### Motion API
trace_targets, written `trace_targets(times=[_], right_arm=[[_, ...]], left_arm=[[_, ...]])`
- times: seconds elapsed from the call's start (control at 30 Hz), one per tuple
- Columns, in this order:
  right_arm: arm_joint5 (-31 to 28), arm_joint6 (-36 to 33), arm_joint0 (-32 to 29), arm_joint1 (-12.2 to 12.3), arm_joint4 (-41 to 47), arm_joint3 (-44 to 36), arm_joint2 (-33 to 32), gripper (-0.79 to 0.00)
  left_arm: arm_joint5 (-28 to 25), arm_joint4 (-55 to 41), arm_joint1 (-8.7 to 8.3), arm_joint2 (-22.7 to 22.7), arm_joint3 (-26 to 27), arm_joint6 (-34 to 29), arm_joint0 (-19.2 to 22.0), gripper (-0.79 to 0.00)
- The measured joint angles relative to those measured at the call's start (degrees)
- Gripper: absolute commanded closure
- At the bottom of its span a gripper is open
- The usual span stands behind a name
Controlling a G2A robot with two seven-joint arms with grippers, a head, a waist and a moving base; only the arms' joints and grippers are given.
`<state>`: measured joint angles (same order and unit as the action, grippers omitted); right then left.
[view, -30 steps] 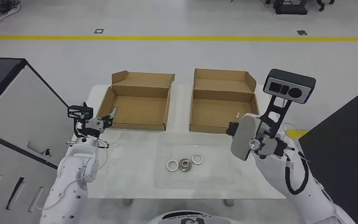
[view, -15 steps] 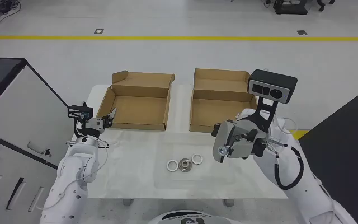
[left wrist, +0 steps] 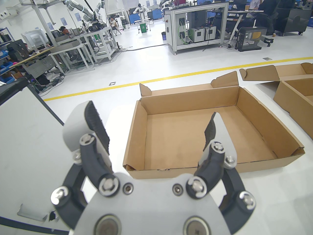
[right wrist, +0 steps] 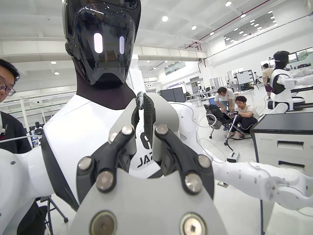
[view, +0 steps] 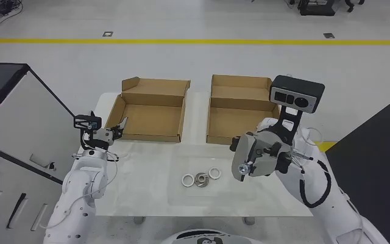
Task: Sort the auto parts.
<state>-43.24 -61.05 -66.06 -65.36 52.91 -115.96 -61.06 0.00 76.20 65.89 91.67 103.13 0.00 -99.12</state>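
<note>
Two white rings [view: 188, 180] [view: 214, 173] and a grey metal part [view: 202, 180] lie together near the table's front middle. My right gripper [view: 244, 166] is raised above the table to their right, turned up toward the top camera. In the right wrist view this gripper [right wrist: 141, 101] is shut on a small silver threaded bolt [right wrist: 139, 98] pinched at its tips. My left gripper [view: 116, 131] hangs open and holds nothing at the table's left side, just in front of the left cardboard box [left wrist: 195, 133].
Two open cardboard boxes stand at the back of the table, the left one [view: 149, 119] and the right one [view: 241, 122], both with bare floors. A clear plastic sheet [view: 177, 195] lies under the loose parts. A dark-edged panel [view: 30, 116] stands left of the table.
My right arm has swung left toward the table's middle, then dipped slightly, with the gripper still turned upward. The left arm and the parts have not moved.
</note>
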Motion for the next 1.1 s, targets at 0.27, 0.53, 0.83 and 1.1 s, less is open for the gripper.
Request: trace_targets(times=[0.27, 0.53, 0.83, 1.1], right_arm=[[-0.48, 1.20, -2.47, -0.33, 2.46, -1.93, 0.11, 0.000], [0.44, -0.44, -3.59, -0.71, 6.15, -3.12, -1.07, 0.000], [0.74, -0.73, -4.61, -1.53, 8.45, -3.08, -1.08, 0.000], [0.64, -0.60, -5.66, -2.28, 10.17, -1.56, -0.59, 0.000]], left_arm=[[0.00, 0.00, 0.00, 0.00, 0.00, 0.00, 0.00, -0.785], [0.00, 0.00, 0.00, 0.00, 0.00, 0.00, 0.00, -0.785], [0.00, 0.00, 0.00, 0.00, 0.00, 0.00, 0.00, -0.785], [0.00, 0.00, 0.00, 0.00, 0.00, 0.00, 0.00, -0.785]])
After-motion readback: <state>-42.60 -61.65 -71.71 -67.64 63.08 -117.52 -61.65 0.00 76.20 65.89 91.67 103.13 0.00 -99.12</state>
